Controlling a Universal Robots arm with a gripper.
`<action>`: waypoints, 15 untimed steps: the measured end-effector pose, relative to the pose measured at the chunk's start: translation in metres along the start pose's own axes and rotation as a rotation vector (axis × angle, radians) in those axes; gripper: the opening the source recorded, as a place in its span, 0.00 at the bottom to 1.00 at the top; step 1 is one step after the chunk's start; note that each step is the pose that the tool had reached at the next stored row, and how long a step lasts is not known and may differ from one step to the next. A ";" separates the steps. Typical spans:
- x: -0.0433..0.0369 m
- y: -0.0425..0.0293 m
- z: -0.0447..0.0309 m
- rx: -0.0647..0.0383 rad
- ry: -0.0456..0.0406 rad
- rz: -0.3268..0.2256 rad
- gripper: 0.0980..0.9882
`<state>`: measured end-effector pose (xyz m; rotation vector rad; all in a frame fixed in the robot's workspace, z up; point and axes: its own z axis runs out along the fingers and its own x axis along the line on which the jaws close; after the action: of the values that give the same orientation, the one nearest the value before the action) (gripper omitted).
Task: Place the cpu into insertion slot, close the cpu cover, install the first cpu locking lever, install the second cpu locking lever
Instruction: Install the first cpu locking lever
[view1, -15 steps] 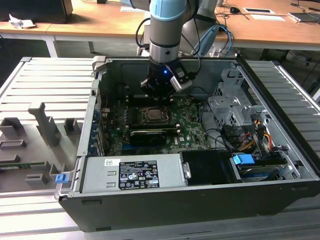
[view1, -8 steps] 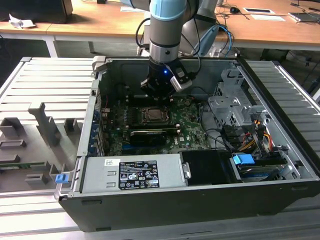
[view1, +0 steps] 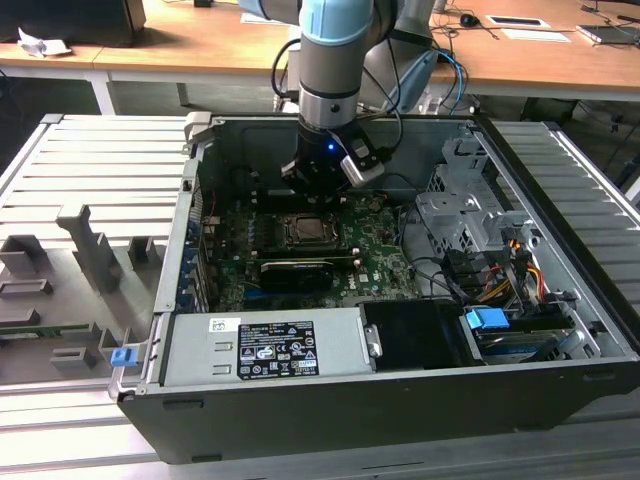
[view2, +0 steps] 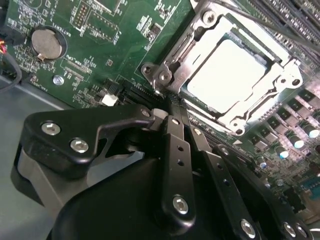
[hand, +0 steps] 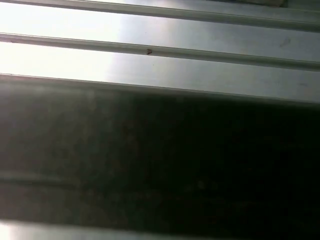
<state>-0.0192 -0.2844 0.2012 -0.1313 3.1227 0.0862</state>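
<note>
The cpu (view2: 227, 75) lies flat in the insertion slot (view1: 305, 232), its silvery face bright in the second wrist view. The cpu cover (view2: 207, 22) is down around it as a metal frame, with a thin lever rod (view2: 182, 47) running along one edge. My gripper (view2: 170, 102) hangs just off one corner of the socket, its black fingers (view2: 176, 145) drawn together with nothing visible between them. In the exterior view the gripper (view1: 318, 190) hovers over the far side of the socket, inside the open computer case (view1: 560, 300).
A long black expansion card (view1: 295, 272) lies near the socket's front side. The power supply (view1: 265, 345) fills the case front, and a drive cage (view1: 460, 215) with cables stands on the exterior view's right. A grey fixture tray (view1: 60, 290) sits outside on its left.
</note>
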 end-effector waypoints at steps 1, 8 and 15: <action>-0.0002 -0.0001 0.0000 -0.001 0.0001 0.000 0.01; -0.0007 0.0007 -0.0132 -0.007 -0.0011 0.000 0.01; -0.0004 -0.0030 -0.0135 -0.007 -0.0010 0.000 0.01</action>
<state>-0.0187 -0.2881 0.2145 -0.1311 3.1217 0.0972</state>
